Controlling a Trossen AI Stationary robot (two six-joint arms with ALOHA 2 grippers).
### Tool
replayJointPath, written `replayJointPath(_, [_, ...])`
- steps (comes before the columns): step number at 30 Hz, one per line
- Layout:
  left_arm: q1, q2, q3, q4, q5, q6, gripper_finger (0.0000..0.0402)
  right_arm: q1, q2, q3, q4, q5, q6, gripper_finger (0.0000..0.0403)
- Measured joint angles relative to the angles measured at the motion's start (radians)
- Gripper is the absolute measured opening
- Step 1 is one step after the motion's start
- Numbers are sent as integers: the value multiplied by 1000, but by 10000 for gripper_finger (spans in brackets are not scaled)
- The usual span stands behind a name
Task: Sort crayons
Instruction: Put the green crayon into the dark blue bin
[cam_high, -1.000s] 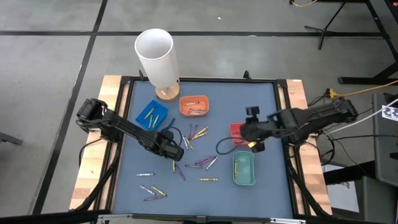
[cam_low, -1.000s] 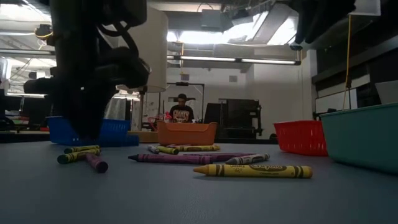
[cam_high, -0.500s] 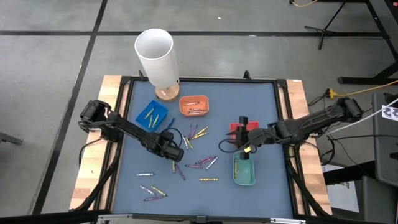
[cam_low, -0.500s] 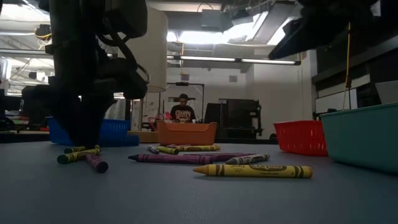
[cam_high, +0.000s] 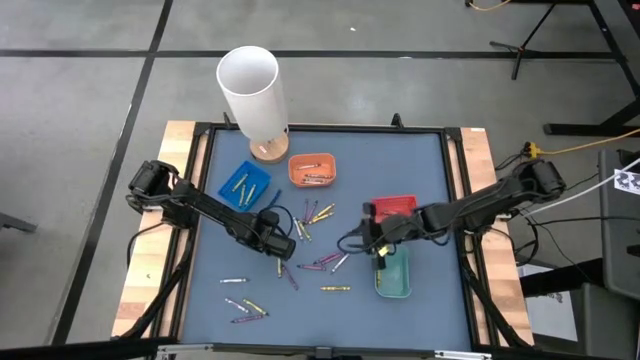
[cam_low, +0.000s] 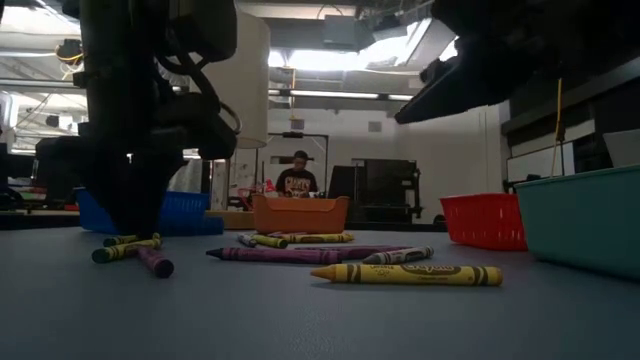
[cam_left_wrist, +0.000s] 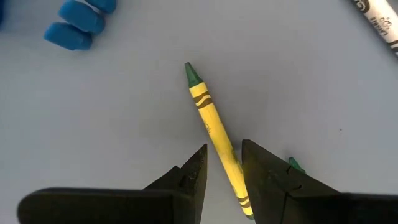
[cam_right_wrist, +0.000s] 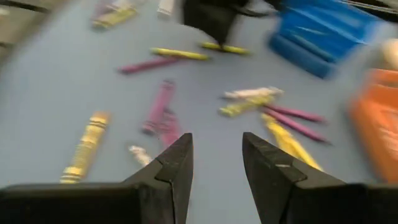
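In the high view the left gripper (cam_high: 277, 243) sits left of centre on the blue-grey surface (cam_high: 420, 170), down among the loose crayons (cam_high: 318, 262). Its wrist view shows the jaws narrowed around a yellow crayon (cam_left_wrist: 214, 127) with a green tip that lies flat on the surface; the fingers (cam_left_wrist: 189, 177) stand on either side of its lower end, close to it, though whether they actually press it cannot be told. A second green tip (cam_left_wrist: 295, 165) peeks out beside one finger. In the low view this gripper (cam_low: 135, 225) fills the left of the frame, reaching down to the surface right above a yellow-green crayon (cam_low: 125, 250) and a purple crayon (cam_low: 155, 262).

The right gripper (cam_high: 375, 238) is right of centre in the high view, between the red tray (cam_high: 395, 207) above it and the teal tray (cam_high: 395, 275) below it, held above the surface. Its wrist view shows the jaws (cam_right_wrist: 214, 165) parted and empty, with blurred purple and yellow crayons spread across the surface beyond them.

Most crayons lie scattered across the middle and lower left of the high view. A few rest in the blue tray (cam_high: 245, 183) at upper left and in the orange tray (cam_high: 312, 168) at upper centre. A white tube (cam_high: 252, 90) stands upright on a wooden base above the blue tray.

In the low view a yellow crayon (cam_low: 405, 273) lies nearest the camera, with a long purple one (cam_low: 290, 254) behind it. A person (cam_low: 298, 180) shows in the room beyond the orange tray.
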Motion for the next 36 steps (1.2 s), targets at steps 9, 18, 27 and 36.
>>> replayJointPath(9, [0, 5, 0, 5, -1, 7, 84, 1, 38, 0, 164, -164, 94, 138])
replayJointPath(18, [-2, 60, 5, 4, -2, 8, 84, 1, 38, 0, 197, -164, 112, 138])
replayJointPath(27, [-3, 62, 4, 11, -2, 8, 41, 52, 38, 34, 203, -93, 98, 138])
replayJointPath(36, [-2, 46, 1, 2, 11, 73, 4, -5, 38, 179, -49, 26, 9, 138])
